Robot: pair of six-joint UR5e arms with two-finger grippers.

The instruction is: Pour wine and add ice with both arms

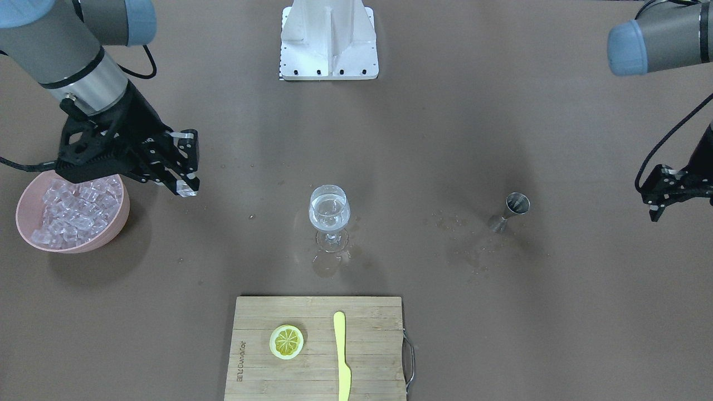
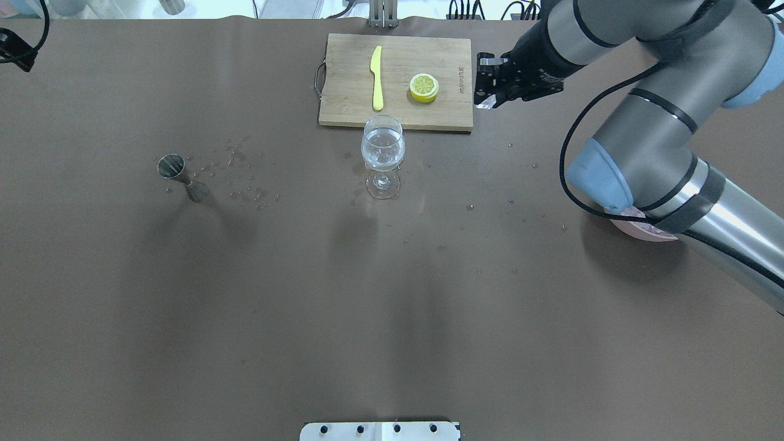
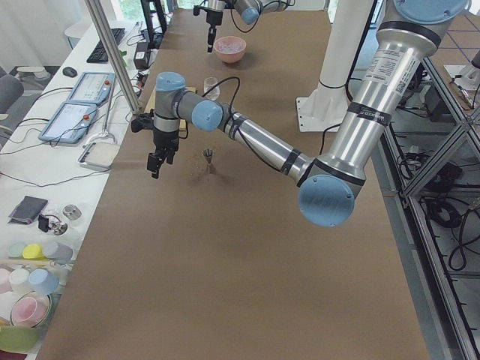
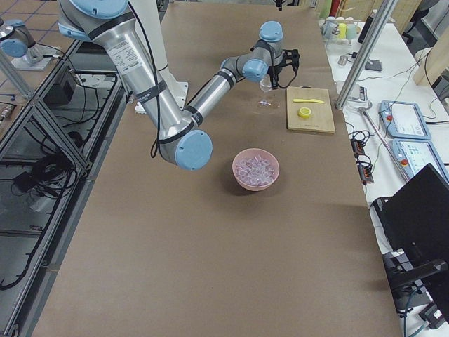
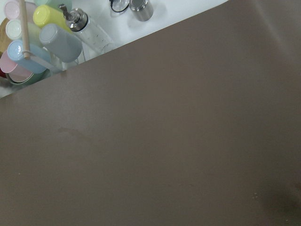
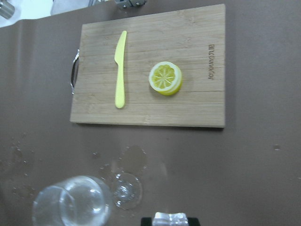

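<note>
Jaws of the right gripper were pinched narrowly on one ice cube, raised between the wine glass and the pink bowl holding the other ice. Wine sat in the glass. Good practice would likely be centring over the glass rim and releasing low, avoiding splashes. The left gripper hung far beyond the glass, and its jaws were wide open.

Wine pools in the glass; ice heaps in the bowl (one cube in right pincer).

Glass between jigger and ice
</note>
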